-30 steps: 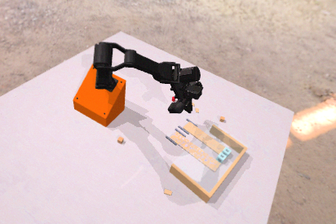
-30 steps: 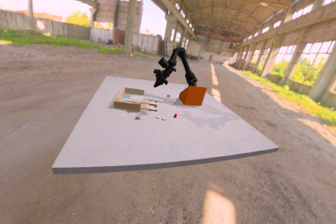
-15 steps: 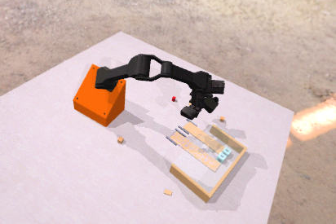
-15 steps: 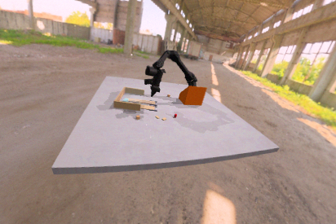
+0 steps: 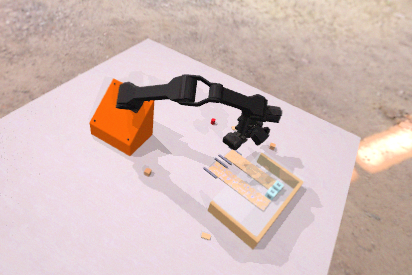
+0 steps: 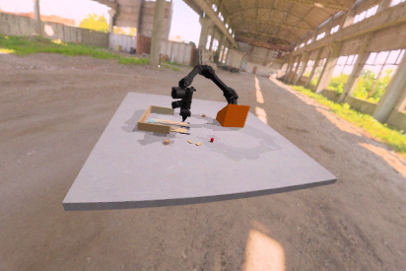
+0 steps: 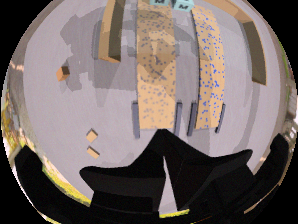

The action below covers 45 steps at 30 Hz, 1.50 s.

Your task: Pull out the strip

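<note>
Two tan speckled strips lie side by side in a wooden tray (image 5: 234, 223) (image 7: 115, 24) (image 6: 148, 126): one strip (image 5: 251, 168) (image 7: 154, 63) and the other strip (image 5: 241, 185) (image 7: 209, 70). Dark bars (image 5: 210, 173) (image 7: 178, 116) mark their near ends outside the tray's open side. Two cyan cubes (image 5: 274, 190) with dark markings sit at the strips' far ends; I cannot tell which label is which. My gripper (image 5: 233, 142) (image 6: 185, 117) (image 7: 161, 132) is shut, pointing down just above the near ends of the strips. I see nothing between its fingers.
The orange arm base (image 5: 120, 125) (image 6: 233, 115) stands at the back left. A small red cube (image 5: 213, 121) (image 6: 212, 139) lies behind the gripper. Small tan blocks (image 5: 147, 171) (image 5: 205, 235) (image 5: 272, 146) (image 7: 64, 74) lie scattered around the tray.
</note>
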Each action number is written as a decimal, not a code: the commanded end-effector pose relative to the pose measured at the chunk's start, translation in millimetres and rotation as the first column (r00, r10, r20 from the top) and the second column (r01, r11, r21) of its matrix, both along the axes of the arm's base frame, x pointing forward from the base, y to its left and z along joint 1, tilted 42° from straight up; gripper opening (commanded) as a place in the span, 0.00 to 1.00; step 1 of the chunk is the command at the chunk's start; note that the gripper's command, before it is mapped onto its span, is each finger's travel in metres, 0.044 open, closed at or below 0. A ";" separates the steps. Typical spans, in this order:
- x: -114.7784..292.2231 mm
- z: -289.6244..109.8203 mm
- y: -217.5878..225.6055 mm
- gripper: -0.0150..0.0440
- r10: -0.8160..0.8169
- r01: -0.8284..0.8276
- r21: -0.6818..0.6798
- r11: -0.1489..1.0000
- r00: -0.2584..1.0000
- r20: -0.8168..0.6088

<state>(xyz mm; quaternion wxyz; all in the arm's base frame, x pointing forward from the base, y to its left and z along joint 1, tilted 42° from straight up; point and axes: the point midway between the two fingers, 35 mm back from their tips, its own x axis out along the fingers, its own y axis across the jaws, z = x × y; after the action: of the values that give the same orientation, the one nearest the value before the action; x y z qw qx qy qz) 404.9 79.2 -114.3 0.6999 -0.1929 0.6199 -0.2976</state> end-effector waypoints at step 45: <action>-0.2 -48.6 -43.0 0.25 -0.004 0.004 -0.001 1.000 1.000 0.001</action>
<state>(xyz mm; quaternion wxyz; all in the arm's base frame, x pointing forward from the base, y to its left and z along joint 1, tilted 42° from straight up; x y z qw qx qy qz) 406.0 37.4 -162.2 0.7013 -0.1874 0.6188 -0.3001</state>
